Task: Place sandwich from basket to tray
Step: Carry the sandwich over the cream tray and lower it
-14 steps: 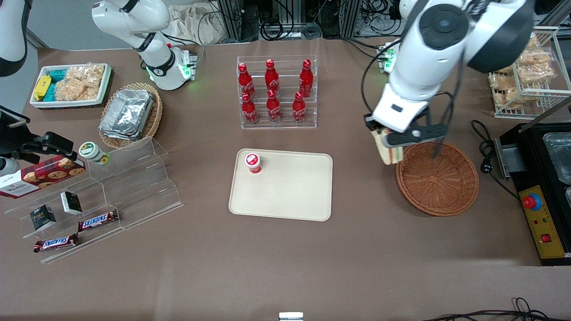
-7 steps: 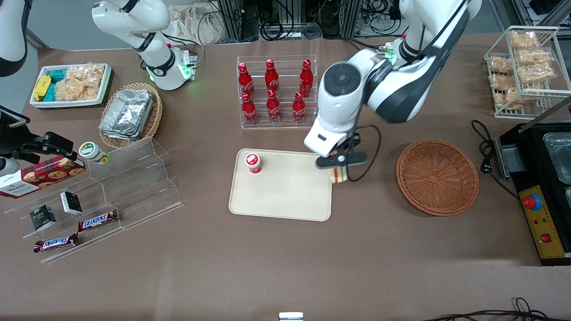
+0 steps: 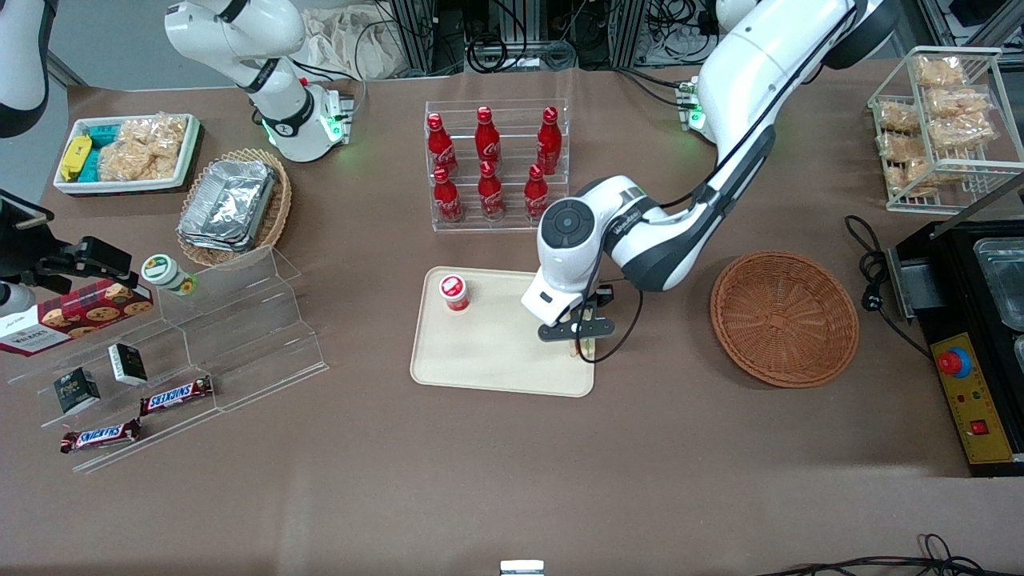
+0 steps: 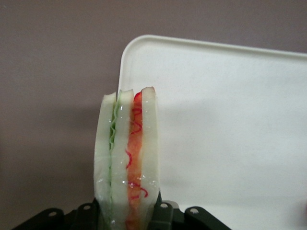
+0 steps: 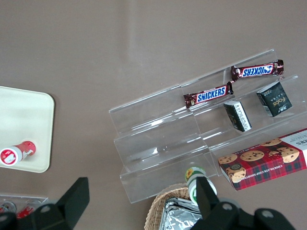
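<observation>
My left gripper [image 3: 579, 339] is shut on the sandwich [image 3: 587, 346], a white-bread wedge with red-orange and green filling. It holds the sandwich upright, low over the edge of the cream tray [image 3: 504, 352] nearest the basket. In the left wrist view the sandwich [image 4: 127, 153] stands between the fingers [image 4: 163, 215], over the tray's corner [image 4: 225, 120]. The reddish-brown wicker basket [image 3: 784, 318] sits empty toward the working arm's end. A small red-capped bottle [image 3: 454, 292] stands on the tray, toward the parked arm's end.
An acrylic rack of red cola bottles [image 3: 496, 164] stands farther from the front camera than the tray. A stepped acrylic shelf [image 3: 232, 336] with snack bars, a tan basket of foil containers [image 3: 232, 204] and a white snack bin [image 3: 128, 152] lie toward the parked arm's end. A black appliance [image 3: 976, 336] sits beside the basket.
My gripper carried the sandwich from the basket's rim sideways to the tray's edge and came down lower over the tray. The basket is left empty.
</observation>
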`<state>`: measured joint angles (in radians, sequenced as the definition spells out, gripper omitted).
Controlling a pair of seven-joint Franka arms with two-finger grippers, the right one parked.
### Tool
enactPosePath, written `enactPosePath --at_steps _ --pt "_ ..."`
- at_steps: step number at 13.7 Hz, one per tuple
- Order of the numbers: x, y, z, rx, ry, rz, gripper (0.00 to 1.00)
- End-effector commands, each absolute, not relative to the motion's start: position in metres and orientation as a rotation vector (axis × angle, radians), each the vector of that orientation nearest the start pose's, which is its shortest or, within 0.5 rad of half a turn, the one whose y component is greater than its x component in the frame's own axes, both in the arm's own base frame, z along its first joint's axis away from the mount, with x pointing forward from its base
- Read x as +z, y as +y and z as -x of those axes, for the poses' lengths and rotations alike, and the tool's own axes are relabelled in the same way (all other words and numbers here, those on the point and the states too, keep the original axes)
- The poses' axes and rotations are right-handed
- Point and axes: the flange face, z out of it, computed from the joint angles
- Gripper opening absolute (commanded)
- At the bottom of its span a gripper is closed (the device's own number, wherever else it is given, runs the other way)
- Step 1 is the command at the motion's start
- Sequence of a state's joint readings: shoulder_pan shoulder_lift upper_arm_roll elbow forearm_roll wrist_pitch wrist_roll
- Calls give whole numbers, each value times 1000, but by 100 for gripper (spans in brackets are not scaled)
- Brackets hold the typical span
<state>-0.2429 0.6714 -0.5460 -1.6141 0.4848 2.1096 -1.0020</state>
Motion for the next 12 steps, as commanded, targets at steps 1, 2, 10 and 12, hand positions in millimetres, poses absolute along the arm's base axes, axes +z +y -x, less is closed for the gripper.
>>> enactPosePath --at_steps 1,2,10,12 --pt "250 -444 -535 -38 -21 3054 39" --pt "241 -445 -534 -22 -10 3052 40" --pt "222 -459 -541 -38 9 3055 80" --pt "227 -458 -543 -41 -26 3059 100"
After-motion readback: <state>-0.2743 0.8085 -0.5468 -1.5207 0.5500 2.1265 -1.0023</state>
